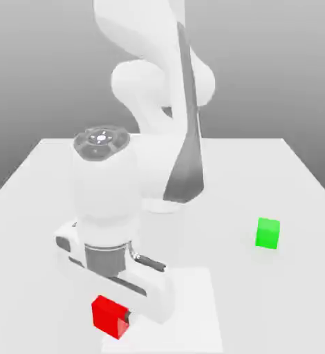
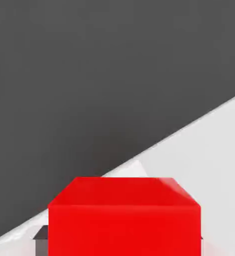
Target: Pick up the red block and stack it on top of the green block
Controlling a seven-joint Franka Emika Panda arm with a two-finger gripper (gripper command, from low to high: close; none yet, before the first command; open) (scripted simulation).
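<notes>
White bench under my arm. My claw is clamped on the red block, fingers dark at both its flanks. Green block rests on the bench, well apart from my claw.

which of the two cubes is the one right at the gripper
The red block, near the front edge of the table, sits at the gripper. The green block stands alone, far toward the exterior view's right.
</notes>
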